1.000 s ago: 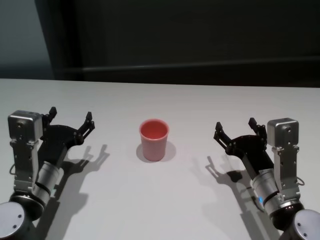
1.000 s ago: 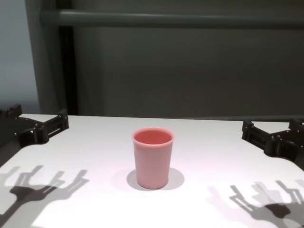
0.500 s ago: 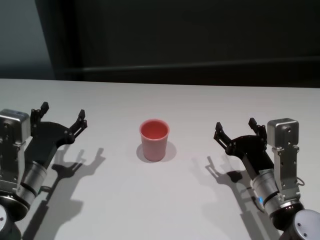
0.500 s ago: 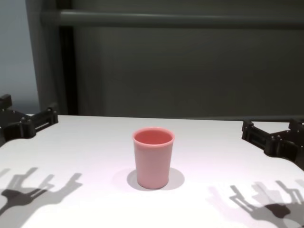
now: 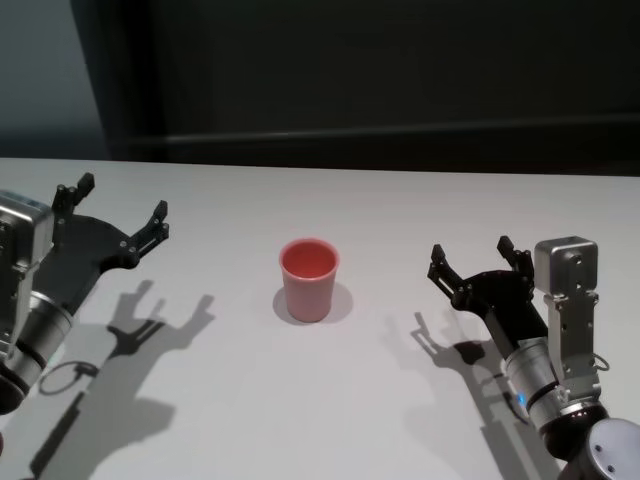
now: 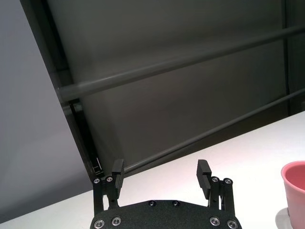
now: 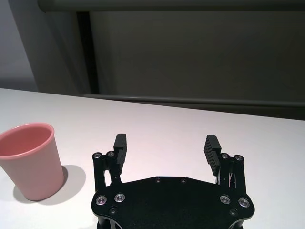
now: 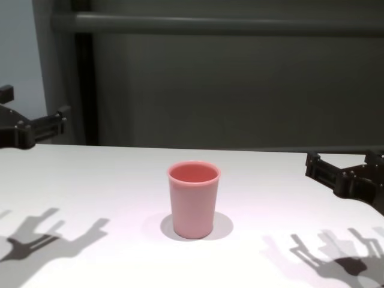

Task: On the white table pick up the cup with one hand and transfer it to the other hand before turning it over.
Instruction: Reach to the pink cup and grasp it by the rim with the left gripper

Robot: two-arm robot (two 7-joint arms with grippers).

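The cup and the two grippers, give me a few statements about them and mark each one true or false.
1. The cup stands upright on the white table, mouth up. True.
2. The left gripper is closed on the cup. False: its jaws are open and it hangs well apart from the cup, off to the cup's left.
3. The right gripper has open jaws and holds nothing. True.
4. The cup lies tipped on its side. False: it is upright.
5. The cup sits between the two grippers. True.
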